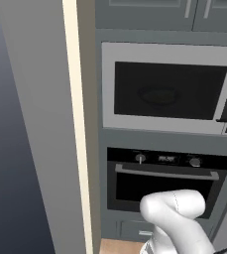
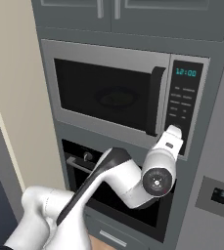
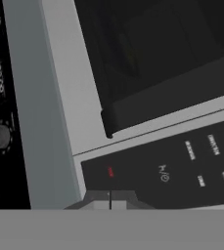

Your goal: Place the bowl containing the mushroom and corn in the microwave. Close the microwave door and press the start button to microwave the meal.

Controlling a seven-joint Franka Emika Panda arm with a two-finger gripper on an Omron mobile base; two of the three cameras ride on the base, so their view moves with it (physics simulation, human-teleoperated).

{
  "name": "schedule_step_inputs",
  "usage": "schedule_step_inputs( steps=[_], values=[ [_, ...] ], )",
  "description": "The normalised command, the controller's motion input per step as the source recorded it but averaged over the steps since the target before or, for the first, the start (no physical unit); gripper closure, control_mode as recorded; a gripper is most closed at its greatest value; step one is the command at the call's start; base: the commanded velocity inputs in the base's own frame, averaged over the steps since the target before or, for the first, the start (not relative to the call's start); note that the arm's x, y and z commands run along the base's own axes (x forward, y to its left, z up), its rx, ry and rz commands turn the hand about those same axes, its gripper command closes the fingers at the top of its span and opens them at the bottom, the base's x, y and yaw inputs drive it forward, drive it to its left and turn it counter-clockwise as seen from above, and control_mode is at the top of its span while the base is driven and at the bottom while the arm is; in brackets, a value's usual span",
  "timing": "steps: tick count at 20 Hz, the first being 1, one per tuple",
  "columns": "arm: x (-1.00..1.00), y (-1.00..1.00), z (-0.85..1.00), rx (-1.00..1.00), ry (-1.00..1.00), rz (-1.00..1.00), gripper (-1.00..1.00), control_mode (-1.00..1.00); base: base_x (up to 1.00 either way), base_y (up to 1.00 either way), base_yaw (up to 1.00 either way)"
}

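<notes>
With its jaws pressed together and holding nothing, the gripper (image 3: 110,201) sits against the low end of the black control panel (image 2: 184,105) of the microwave (image 2: 118,95). From the right base camera the closed microwave door (image 2: 106,95) shows its curved black handle (image 2: 155,101) and, dimly through the dark glass, the round bowl (image 2: 117,99). From the left, the flat grey frame and the oven (image 1: 164,181) with knobs are seen.

The bowl (image 2: 117,99) is just a dim shape behind the microwave door (image 2: 103,93) window (contents unreadable), and the keypad labels are too tiny.
</notes>
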Motion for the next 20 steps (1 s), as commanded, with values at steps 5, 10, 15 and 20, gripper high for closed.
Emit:
schedule_step_inputs(
  steps=[5, 10, 15, 20],
  values=[
    [0.26, -0.19, -0.16, 0.00, 0.00, 0.00, 1.00, -1.00, 0.00, 0.00, 0.00],
    [0.26, -0.18, -0.17, 0.00, 0.00, 0.00, 1.00, -1.00, 0.00, 0.00, 0.00],
    [0.28, -0.17, -0.16, 0.00, 0.00, 0.00, 1.00, -1.00, 0.00, 0.00, 0.00],
    [0.30, -0.19, -0.11, 0.00, 0.00, 0.00, 1.00, -1.00, 0.00, 0.00, 0.00]
  ],
)
